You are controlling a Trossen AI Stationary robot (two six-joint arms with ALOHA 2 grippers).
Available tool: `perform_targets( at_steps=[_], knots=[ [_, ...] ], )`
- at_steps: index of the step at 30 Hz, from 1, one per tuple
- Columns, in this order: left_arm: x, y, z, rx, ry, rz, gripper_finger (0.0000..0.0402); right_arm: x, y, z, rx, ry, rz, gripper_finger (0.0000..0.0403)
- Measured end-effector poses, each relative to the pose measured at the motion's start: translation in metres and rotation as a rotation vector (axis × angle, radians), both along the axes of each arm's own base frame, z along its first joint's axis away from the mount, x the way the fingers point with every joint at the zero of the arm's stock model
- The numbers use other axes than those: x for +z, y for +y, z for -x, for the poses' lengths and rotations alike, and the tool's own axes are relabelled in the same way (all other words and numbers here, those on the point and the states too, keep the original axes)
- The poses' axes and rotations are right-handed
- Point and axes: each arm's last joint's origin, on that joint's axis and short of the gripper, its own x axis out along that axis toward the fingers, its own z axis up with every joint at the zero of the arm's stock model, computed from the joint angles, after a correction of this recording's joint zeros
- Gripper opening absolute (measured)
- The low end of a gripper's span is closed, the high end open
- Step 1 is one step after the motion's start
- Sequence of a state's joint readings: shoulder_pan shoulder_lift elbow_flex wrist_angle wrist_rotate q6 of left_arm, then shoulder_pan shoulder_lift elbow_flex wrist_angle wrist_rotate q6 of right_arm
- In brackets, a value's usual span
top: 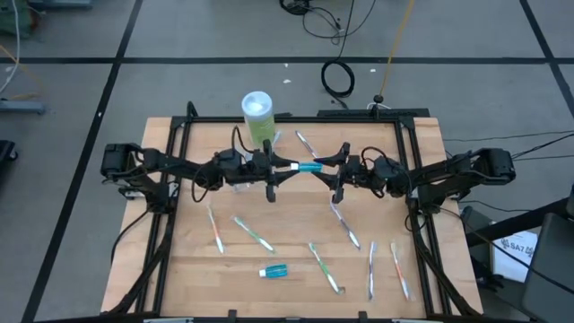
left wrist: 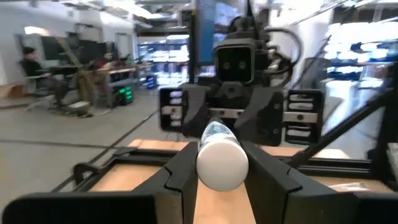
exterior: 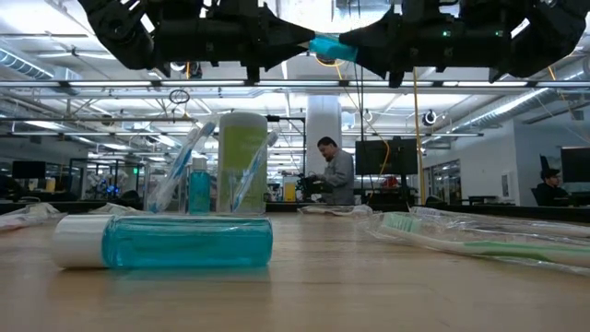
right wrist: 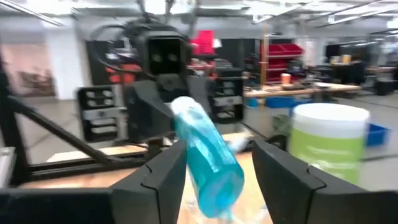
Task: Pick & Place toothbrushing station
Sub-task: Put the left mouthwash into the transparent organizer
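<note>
A small blue toothpaste tube [top: 308, 167] with a white cap hangs in the air over the table's middle, between my two grippers, which meet tip to tip. My left gripper [top: 289, 166] is shut on its cap end. My right gripper [top: 325, 168] is open, and its fingers stand on either side of the tube's blue tail end [right wrist: 211, 168]. Another blue tube [top: 273, 270] lies on its side near the front edge. Several toothbrushes [top: 254, 233] lie flat on the table. In the low view, toothbrushes [exterior: 184, 166] and a tube [exterior: 198, 184] stand upright at the back. My left gripper pinches the tube's white cap end [left wrist: 222, 165] between its two fingers. The fingers come level from the table's left and lie along the tube. The tube is lifted clear of the table, roughly level, its tail pointing toward the right arm.
A tall canister with a white lid and a green label [top: 257, 115] stands at the far edge, just behind the left gripper. More toothbrushes [top: 371, 267] lie at the front right and one [top: 305, 144] lies at the back. A black frame [top: 414, 179] borders the wooden table.
</note>
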State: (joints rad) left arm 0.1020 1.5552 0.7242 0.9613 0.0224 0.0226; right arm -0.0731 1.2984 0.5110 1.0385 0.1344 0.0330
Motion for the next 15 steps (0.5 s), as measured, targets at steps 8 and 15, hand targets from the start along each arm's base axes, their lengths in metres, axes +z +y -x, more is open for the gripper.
perform_targets(
  at_steps=[8,15],
  knots=[
    [0.011,0.001,0.020,0.112,0.183,0.004,0.0105,-0.004,-0.005,0.010,-0.202,0.167,0.024,0.0192],
    [0.028,0.000,0.053,0.206,0.328,0.072,0.0105,-0.001,-0.005,0.017,-0.238,0.205,0.022,0.0192]
  ],
)
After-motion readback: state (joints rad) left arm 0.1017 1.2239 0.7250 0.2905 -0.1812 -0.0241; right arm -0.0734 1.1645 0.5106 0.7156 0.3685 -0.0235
